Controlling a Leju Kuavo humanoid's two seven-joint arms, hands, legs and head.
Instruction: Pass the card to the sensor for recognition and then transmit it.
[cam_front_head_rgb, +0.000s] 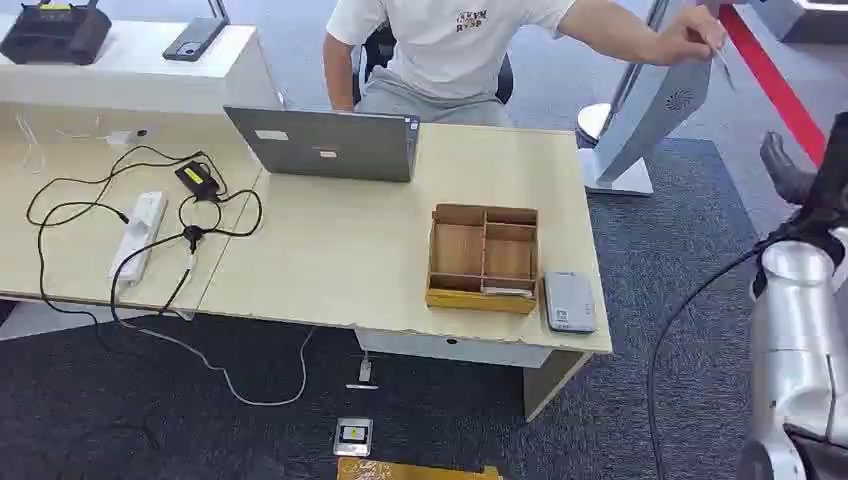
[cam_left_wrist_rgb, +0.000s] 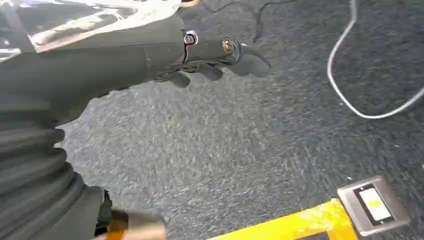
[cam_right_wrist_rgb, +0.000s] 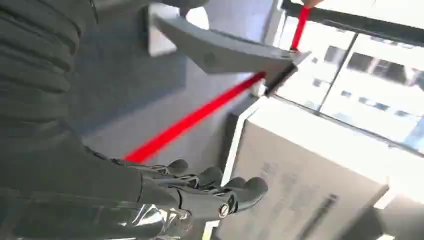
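A person seated behind the desk reaches out to the right and pinches a thin card (cam_front_head_rgb: 723, 66) in their hand (cam_front_head_rgb: 692, 35), just past the tilted grey kiosk screen (cam_front_head_rgb: 655, 108). A grey card sensor (cam_front_head_rgb: 568, 301) lies flat near the desk's front right corner, beside a wooden compartment box (cam_front_head_rgb: 483, 257) with a pale card (cam_front_head_rgb: 508, 291) in its front right slot. My right hand (cam_front_head_rgb: 786, 166) is raised off the desk's right end, below the person's hand; its fingers (cam_right_wrist_rgb: 207, 189) are spread and hold nothing. My left hand (cam_left_wrist_rgb: 216, 56) hangs over the carpet, fingers loose and empty.
A laptop (cam_front_head_rgb: 325, 143) stands at the desk's middle back. A power strip (cam_front_head_rgb: 139, 234) and black cables lie on the left part. A red stripe (cam_front_head_rgb: 770, 80) crosses the floor behind the kiosk. A floor socket (cam_front_head_rgb: 352, 436) and yellow tape (cam_left_wrist_rgb: 295, 225) lie below the desk.
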